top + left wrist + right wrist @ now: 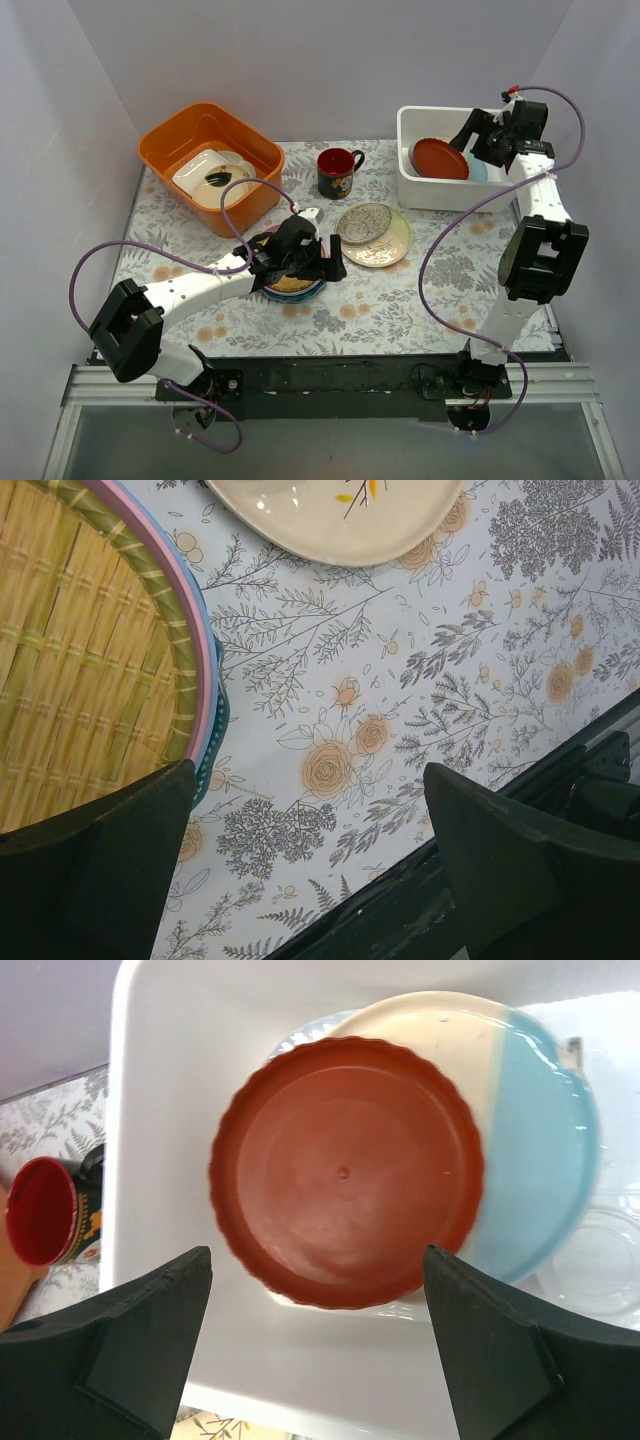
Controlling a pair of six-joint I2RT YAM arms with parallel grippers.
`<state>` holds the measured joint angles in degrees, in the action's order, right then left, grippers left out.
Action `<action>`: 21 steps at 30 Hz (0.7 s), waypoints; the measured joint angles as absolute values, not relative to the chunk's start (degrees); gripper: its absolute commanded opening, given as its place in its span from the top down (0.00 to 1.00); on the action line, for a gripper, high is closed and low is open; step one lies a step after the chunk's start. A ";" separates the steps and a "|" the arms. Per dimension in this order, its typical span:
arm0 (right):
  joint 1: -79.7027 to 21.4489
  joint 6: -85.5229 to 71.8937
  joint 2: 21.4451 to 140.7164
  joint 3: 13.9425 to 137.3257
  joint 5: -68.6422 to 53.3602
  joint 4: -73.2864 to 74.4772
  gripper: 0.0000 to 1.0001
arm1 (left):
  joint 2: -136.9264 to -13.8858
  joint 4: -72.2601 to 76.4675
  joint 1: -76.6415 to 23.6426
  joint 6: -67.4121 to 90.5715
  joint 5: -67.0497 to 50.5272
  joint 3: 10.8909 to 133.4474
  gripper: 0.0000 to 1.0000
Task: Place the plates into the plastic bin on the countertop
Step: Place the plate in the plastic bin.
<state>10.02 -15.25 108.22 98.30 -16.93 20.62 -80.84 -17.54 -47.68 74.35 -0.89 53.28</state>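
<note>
A stack of plates lies mid-table: a yellow woven-pattern plate on top, then a pink plate and blue and teal rims below. My left gripper is open and empty just right of the stack, one finger over its edge. A grey patterned plate sits on a cream plate. The white plastic bin holds a red-brown plate on a cream-and-blue plate. My right gripper hovers open and empty above the bin.
An orange tub with white dishes stands back left. A dark red-rimmed mug stands between tub and bin, also in the right wrist view. The countertop's near edge and a black rail lie below the left gripper.
</note>
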 measured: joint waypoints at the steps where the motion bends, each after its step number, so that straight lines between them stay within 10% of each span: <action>1: 9.54 -15.22 108.05 98.30 -17.15 20.62 0.07 | -80.84 -17.54 -47.68 74.32 -0.89 53.28 0.02; 21: -7.86 -13.56 91.20 85.12 -22.76 17.63 0.06 | -80.97 -17.87 -38.63 71.35 -4.97 53.30 0.02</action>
<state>-7.86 -13.56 91.20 85.12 -22.76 17.63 -80.97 -17.87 -38.63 71.35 -4.97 53.30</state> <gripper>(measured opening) 0.947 0.982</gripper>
